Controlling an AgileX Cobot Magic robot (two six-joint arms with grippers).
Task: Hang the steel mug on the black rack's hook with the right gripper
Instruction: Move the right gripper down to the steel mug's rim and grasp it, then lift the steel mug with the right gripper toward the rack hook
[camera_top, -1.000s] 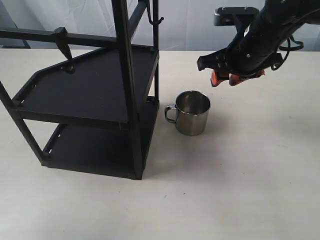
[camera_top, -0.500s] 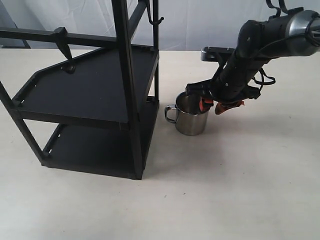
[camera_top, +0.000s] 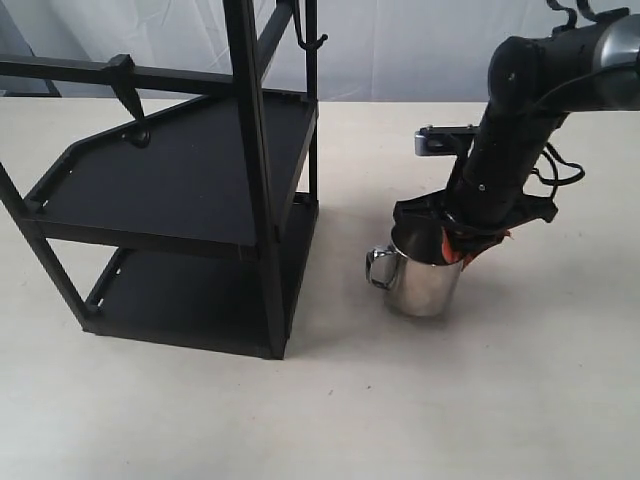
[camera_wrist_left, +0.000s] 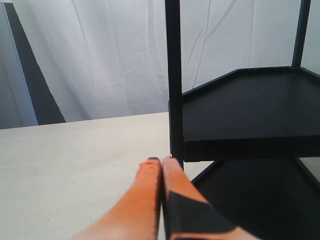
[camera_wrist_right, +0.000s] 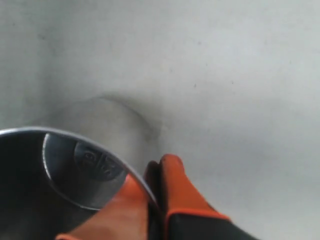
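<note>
Since the picture before, the steel mug (camera_top: 424, 284) had slid away from the black rack (camera_top: 180, 180) toward the near side of the table (camera_top: 480, 400), and the right gripper (camera_top: 452, 243) had come down onto its rim. The table was wide and pale, and it held everything. The black rack stood tall on the left side of the exterior view, with two flat shelves, one above the other, and square posts. Its top bar ran across, and the hook (camera_top: 127, 90) pointed down from that bar like a short spike. Nothing hung on the hook. The right arm (camera_top: 520, 130) was thick and black and reached down from the upper right. The steel mug was tilted in the right gripper, near the rack but well apart from it, with its handle turned toward the rack. In the right wrist view, the orange pads (camera_wrist_right: 172, 187) were squeezed onto the mug's thin wall, one inside the rim and one outside, so the right gripper was grasping the steel mug. The left gripper (camera_wrist_left: 161, 167) was clenched, its orange pads pressed together with nothing between them, just beside a rack post.
</note>
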